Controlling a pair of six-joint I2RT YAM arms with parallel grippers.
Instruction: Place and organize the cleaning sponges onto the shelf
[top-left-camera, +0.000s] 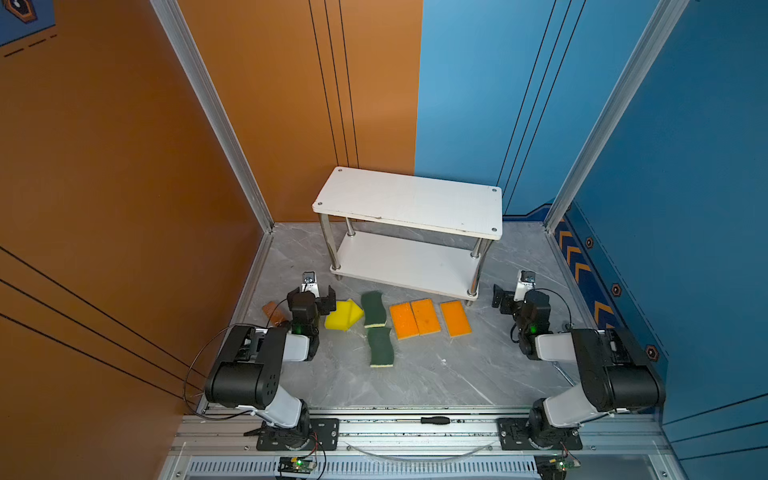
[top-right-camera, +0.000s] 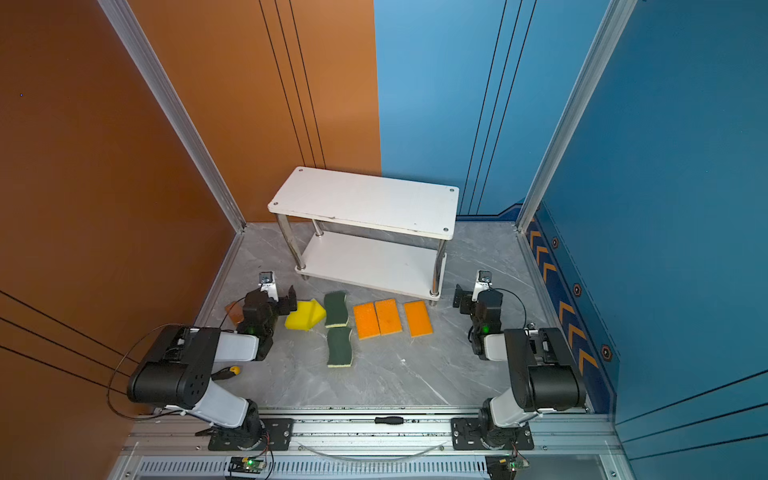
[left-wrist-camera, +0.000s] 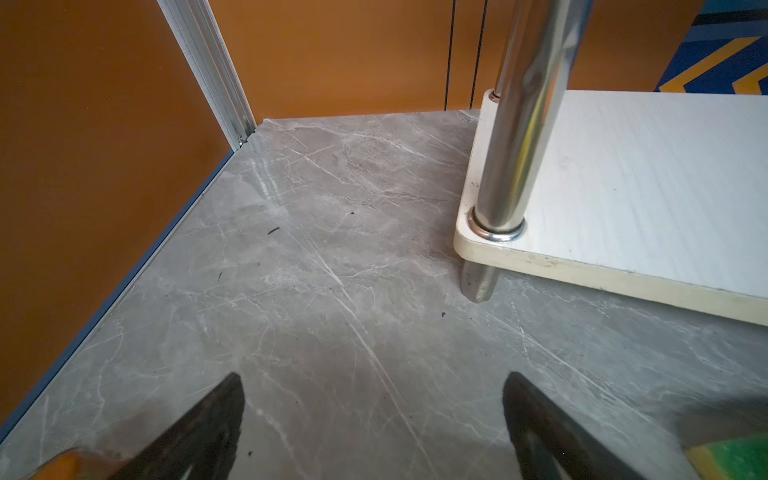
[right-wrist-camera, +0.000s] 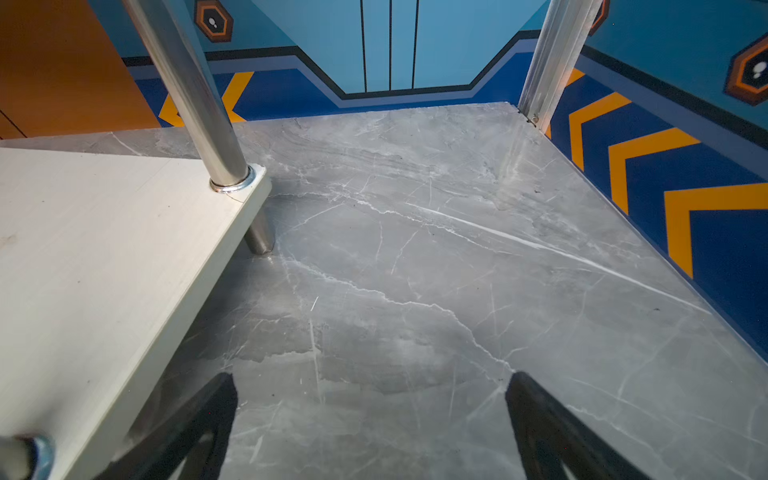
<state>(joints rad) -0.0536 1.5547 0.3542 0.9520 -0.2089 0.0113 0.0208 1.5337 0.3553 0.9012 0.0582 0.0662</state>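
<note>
The shelf (top-left-camera: 409, 203) stands at the back of the grey table, both white boards bare. In front of it lie the cleaning sponges: two stacked yellow ones (top-left-camera: 343, 316), two dark-green wavy ones (top-left-camera: 373, 309) (top-left-camera: 380, 347), and three orange ones (top-left-camera: 404, 321) (top-left-camera: 425, 316) (top-left-camera: 455, 318). My left gripper (top-left-camera: 311, 297) (left-wrist-camera: 374, 376) is open and empty, just left of the yellow pair, facing the bare table left of the shelf. A green-topped sponge corner (left-wrist-camera: 735, 459) shows beside it. My right gripper (top-left-camera: 515, 295) (right-wrist-camera: 372, 376) is open and empty by the shelf's right end (right-wrist-camera: 104, 249).
A brown flat piece (top-left-camera: 271, 311) lies left of the left gripper near the orange wall. A yellow-handled tool (top-right-camera: 227, 372) sits under the left arm. A black screwdriver (top-left-camera: 434, 419) rests on the front rail. Walls close in the table on three sides.
</note>
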